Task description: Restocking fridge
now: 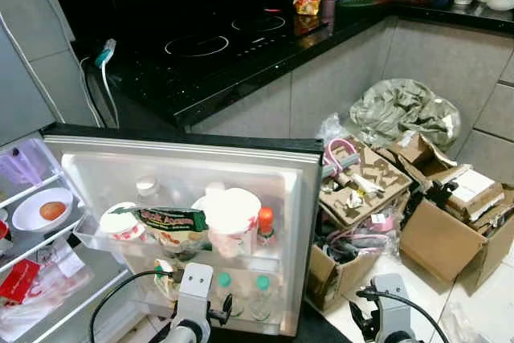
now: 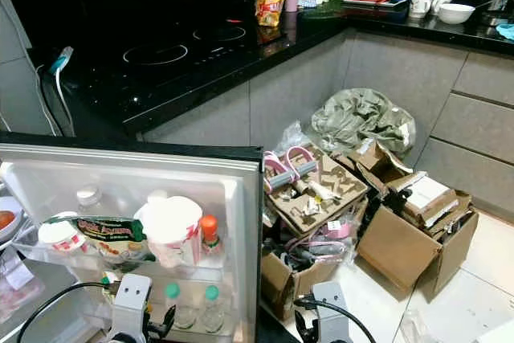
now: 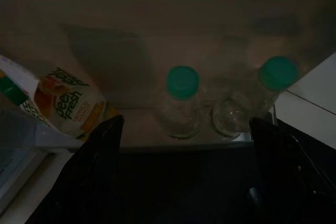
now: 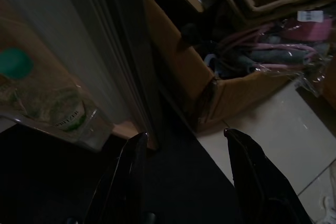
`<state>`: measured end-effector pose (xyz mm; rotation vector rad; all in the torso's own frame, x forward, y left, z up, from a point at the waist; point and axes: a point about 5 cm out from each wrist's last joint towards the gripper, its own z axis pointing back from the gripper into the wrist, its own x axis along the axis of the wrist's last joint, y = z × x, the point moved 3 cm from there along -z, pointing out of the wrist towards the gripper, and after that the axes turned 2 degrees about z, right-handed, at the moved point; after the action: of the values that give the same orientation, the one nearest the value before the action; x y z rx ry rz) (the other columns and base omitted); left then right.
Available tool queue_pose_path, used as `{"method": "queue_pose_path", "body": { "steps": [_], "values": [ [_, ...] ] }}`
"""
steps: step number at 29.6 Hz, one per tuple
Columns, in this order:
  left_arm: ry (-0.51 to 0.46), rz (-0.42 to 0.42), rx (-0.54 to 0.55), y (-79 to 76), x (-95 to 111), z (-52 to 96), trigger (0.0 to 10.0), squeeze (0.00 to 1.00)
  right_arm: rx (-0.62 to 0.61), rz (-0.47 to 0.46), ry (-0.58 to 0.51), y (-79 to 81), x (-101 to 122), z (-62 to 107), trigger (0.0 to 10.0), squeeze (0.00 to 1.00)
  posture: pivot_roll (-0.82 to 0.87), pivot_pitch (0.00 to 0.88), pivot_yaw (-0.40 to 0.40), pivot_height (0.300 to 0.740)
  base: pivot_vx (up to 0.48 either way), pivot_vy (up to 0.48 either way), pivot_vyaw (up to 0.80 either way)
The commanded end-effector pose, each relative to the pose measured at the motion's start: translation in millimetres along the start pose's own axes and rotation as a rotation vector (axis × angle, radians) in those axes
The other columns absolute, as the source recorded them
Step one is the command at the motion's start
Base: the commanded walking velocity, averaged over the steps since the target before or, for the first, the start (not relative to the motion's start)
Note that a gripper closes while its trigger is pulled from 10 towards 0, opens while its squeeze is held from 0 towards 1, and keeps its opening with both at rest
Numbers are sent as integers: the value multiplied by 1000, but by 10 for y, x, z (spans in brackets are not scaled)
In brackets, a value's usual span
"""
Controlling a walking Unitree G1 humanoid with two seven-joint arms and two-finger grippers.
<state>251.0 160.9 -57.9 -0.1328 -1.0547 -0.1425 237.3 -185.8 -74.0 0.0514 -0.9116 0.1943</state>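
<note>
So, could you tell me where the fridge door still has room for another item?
Lower door shelf: bare between the juice carton and two green-capped bottles. Upper shelf is crowded with tubs and a snack bag.

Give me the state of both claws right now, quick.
Left claw: open, holding nothing, facing the green-capped bottles in the fridge door.
Right claw: open, holding nothing.

Head stereo pair looking forward and down over the open fridge door [image 1: 185, 198] and black desk [image 1: 241, 46], left wrist camera close on the green-capped bottles [image 3: 182, 100] in the door's lower shelf, right wrist camera near the door's edge and cardboard box [image 4: 220, 82], both shared with the head views
</note>
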Motion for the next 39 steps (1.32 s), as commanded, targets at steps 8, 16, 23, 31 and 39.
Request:
{"method": "queue_pose_path", "body": {
  "steps": [8,16,23,31,39],
  "values": [
    [-17,-22,33,103,12,34,10000,0,26,17,-2,48,9,-8,10000,0,-99,21,27,734,0,-359,0],
    [-16,-5,128,299,-38,110,10000,0,87,49,80,22,-64,-3,10000,0,-98,21,24,734,0,0,0],
    [-26,11,211,460,-66,188,10000,0,72,71,73,-65,8,-19,0,0,-94,24,25,734,0,0,0],
    [-25,25,302,640,-148,320,10000,0,-72,60,-34,-350,552,-158,10000,0,-90,28,26,734,0,0,0],
    [43,49,382,781,-392,524,10000,0,-264,111,-127,-606,1074,-208,10000,0,-75,37,23,734,0,0,0]
  ]
}}
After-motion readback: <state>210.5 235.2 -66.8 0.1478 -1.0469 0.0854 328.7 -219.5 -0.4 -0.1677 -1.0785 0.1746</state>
